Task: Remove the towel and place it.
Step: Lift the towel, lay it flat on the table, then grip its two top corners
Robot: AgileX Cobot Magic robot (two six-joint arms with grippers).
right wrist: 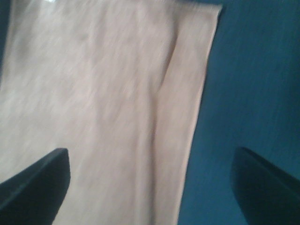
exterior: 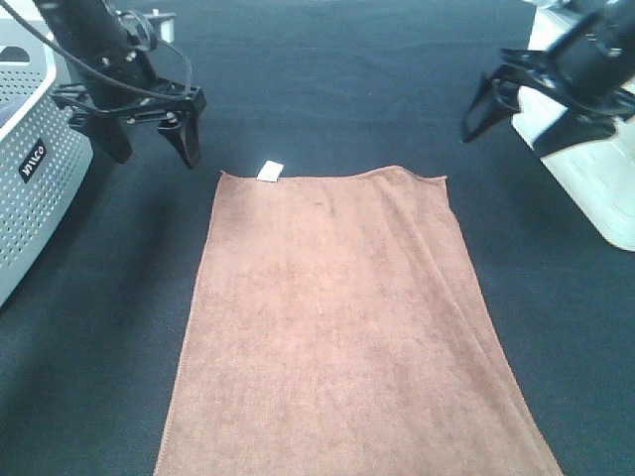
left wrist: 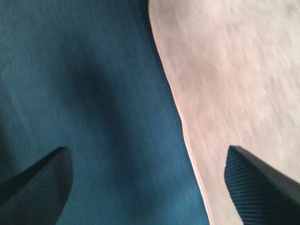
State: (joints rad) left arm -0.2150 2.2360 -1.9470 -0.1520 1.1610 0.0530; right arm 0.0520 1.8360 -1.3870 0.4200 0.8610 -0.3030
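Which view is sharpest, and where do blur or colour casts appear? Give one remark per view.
Exterior high: sharpest, even light, the towel brown, its tag crisp. Left wrist: soft blur along the towel's hem, the mat tinted teal. Right wrist: streaky blur, the towel washed out to pale pink.

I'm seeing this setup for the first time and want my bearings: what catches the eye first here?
A large brown towel lies spread flat on the dark mat, a small white tag at its far left corner. The left gripper and the right gripper hang open near its far corners, neither touching it. A perforated pale basket stands at the left edge.
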